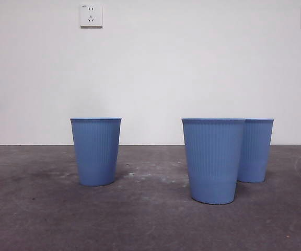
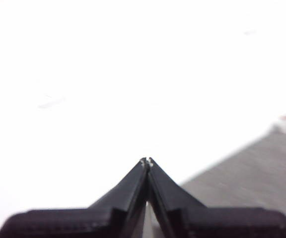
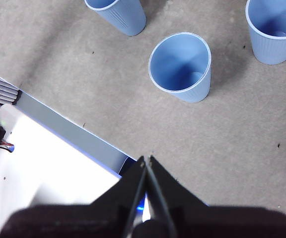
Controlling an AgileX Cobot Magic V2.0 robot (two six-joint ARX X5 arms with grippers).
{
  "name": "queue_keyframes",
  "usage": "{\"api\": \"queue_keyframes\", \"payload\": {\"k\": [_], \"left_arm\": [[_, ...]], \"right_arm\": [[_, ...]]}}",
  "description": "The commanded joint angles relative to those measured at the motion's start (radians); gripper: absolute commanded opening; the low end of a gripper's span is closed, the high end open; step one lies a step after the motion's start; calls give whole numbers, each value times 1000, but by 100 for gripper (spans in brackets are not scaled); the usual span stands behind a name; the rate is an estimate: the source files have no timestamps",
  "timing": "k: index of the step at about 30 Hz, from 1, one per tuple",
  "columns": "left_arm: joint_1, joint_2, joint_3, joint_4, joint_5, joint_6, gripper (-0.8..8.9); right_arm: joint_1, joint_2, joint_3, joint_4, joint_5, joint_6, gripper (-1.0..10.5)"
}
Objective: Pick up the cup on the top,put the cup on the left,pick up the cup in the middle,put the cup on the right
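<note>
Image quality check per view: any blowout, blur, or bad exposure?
Left wrist view: mostly blown out to white, soft, left gripper shut. Right wrist view: sharp, evenly lit, three cups, right gripper shut; white box overexposed. Front view: clear, soft shadows under the nearest cup.

three cups (image 1: 213, 159) apart on table (image 1: 46, 219)

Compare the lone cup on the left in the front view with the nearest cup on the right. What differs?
The left cup stands alone; the near cup overlaps a third cup behind it. The near cup sits closer to the camera and looks larger; the left cup sits farther back. Both are blue, ribbed, upright and open-topped. Neither gripper touches either.
</note>
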Motion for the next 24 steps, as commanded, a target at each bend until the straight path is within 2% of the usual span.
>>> {"api": "queue_keyframes", "payload": {"k": [1, 4, 10, 17, 24], "left_arm": [[52, -101, -200, 138, 3, 17, -3], [95, -216, -367, 195, -27, 18, -3], [130, -412, -641, 211, -133, 17, -3], [139, -568, -893, 216, -151, 11, -3], [139, -667, -1073, 246, -151, -13, -3]], "right_arm": [[1, 0, -5, 2, 3, 2, 4], [1, 0, -5, 2, 3, 3, 4], [1, 0, -5, 2, 3, 3, 4], [1, 0, -5, 2, 3, 3, 4], [1, 0, -5, 2, 3, 3, 4]]}}
